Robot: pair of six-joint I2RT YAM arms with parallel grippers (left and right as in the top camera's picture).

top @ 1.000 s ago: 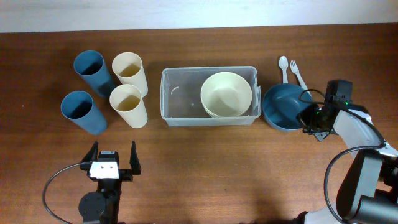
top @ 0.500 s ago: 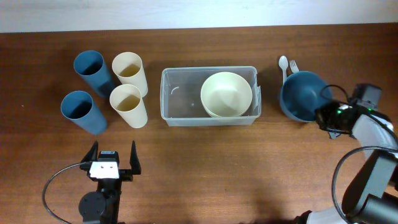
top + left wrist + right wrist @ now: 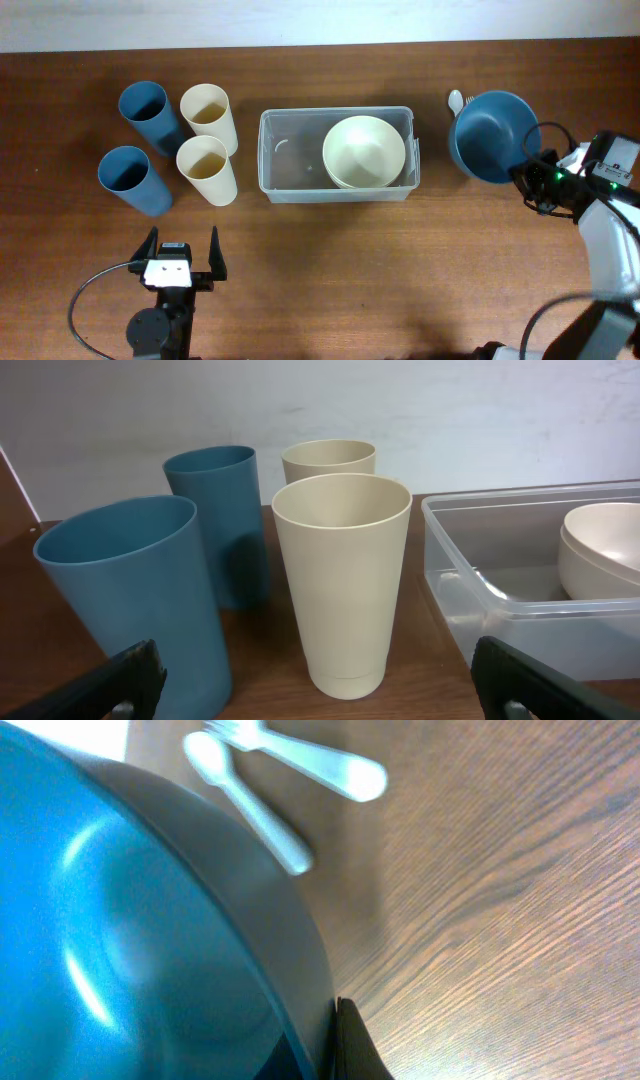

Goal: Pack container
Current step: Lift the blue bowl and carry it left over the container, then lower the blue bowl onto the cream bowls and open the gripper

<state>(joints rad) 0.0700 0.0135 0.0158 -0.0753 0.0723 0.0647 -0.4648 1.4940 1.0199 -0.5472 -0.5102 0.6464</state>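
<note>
The clear container (image 3: pixel 290 160) sits mid-table with a cream bowl (image 3: pixel 364 151) in its right half; both also show in the left wrist view, container (image 3: pixel 470 575) and bowl (image 3: pixel 605 550). My right gripper (image 3: pixel 532 172) is shut on the rim of a blue bowl (image 3: pixel 493 135) and holds it lifted, right of the container. In the right wrist view the blue bowl (image 3: pixel 130 940) fills the left side, with one dark fingertip (image 3: pixel 350 1045) pressed against its wall. My left gripper (image 3: pixel 180 262) is open and empty near the front edge.
Two blue cups (image 3: pixel 150 115) (image 3: pixel 130 180) and two cream cups (image 3: pixel 208 117) (image 3: pixel 205 168) stand left of the container. A white spoon (image 3: pixel 250 805) and fork (image 3: pixel 310 760) lie on the table under the lifted bowl.
My right gripper has lifted the blue bowl off the table and carried it to the right and back, so it now covers most of the spoon and fork. The left arm has not moved.
</note>
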